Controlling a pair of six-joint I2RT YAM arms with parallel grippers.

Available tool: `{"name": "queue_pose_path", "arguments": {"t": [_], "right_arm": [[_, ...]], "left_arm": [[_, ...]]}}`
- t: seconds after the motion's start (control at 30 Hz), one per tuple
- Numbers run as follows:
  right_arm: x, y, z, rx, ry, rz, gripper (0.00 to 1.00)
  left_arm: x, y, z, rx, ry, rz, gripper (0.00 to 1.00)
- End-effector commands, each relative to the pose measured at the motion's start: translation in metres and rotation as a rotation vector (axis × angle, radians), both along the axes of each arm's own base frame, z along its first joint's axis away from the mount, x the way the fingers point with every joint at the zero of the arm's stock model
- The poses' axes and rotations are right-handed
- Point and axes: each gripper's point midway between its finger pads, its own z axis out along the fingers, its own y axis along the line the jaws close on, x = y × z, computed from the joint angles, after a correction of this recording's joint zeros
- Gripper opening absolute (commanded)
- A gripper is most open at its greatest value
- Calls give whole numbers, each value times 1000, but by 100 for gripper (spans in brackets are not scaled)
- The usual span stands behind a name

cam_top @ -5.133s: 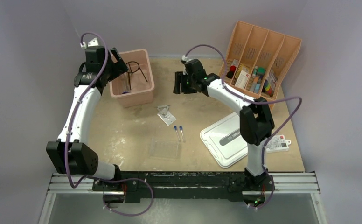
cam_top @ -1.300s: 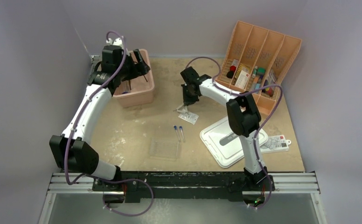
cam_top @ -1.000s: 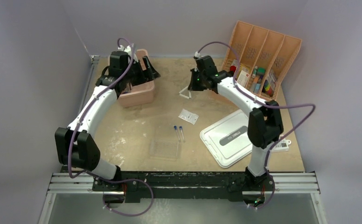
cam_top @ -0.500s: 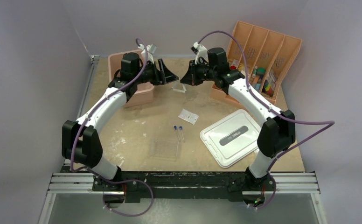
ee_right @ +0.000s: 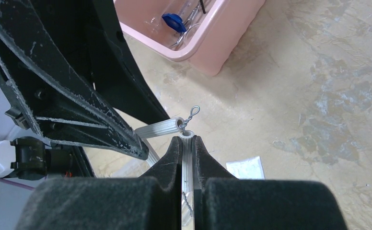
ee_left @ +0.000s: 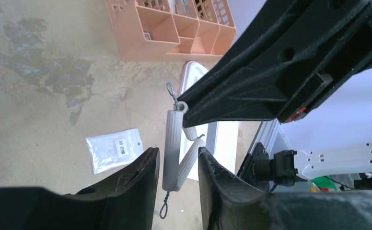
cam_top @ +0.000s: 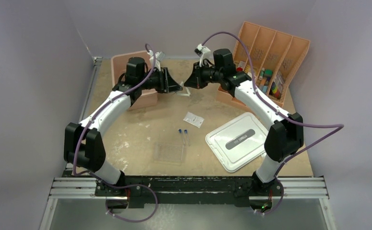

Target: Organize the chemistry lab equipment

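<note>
The wire triangle (cam_top: 185, 91), with white ribbed tubes, hangs in the air at the back middle of the table. My right gripper (cam_top: 189, 82) is shut on one of its tubes (ee_right: 187, 143). My left gripper (ee_left: 177, 151) faces the right one, open, its fingers (ee_left: 145, 167) on either side of the triangle's other two tubes (ee_left: 172, 143). Two blue-capped thin tubes (cam_top: 183, 133) and a clear plastic tray (cam_top: 168, 153) lie on the table. The pink bin (ee_right: 213, 52) holds a blue-based piece (ee_right: 173, 21) and metal items.
A small plastic bag (cam_top: 193, 119) lies under the grippers. A white lid (cam_top: 237, 141) rests at the front right. An orange divided organizer (cam_top: 270, 52) with small items leans at the back right. The pink bin (cam_top: 143, 98) stands at the back left.
The right gripper lifted the wire triangle from the table to the back middle. The left gripper swung over from the pink bin and has narrowed its fingers around the triangle.
</note>
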Motion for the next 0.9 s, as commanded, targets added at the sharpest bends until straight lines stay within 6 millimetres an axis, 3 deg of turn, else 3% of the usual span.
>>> {"name": "queue_pose_path", "arguments": {"t": [0.0,0.17,0.27,0.33,0.43,0.53,0.63,0.77,0.87], "right_arm": [[-6,1,34,50,-99,32,0],[-8,3,36,61,-104,41,0],[-10,3,38,72,-107,46,0],[-10,2,40,75,-105,35,11],[-6,-3,42,70,-108,-10,38],[-1,-9,48,65,-129,-68,52],[4,-18,57,70,-157,-130,59],[10,-27,66,68,-181,-203,62],[14,-29,66,63,-179,-228,62]], "left_arm": [[-17,-5,10,-17,-44,-106,33],[-21,-2,2,30,-33,-120,21],[-18,-2,4,32,-44,-117,3],[-13,2,3,57,-53,-83,0],[-6,8,5,84,-62,-39,0],[0,18,8,96,-54,2,0],[11,41,15,89,-31,84,0],[29,83,36,72,-16,249,0],[43,122,32,132,25,421,0]]}}
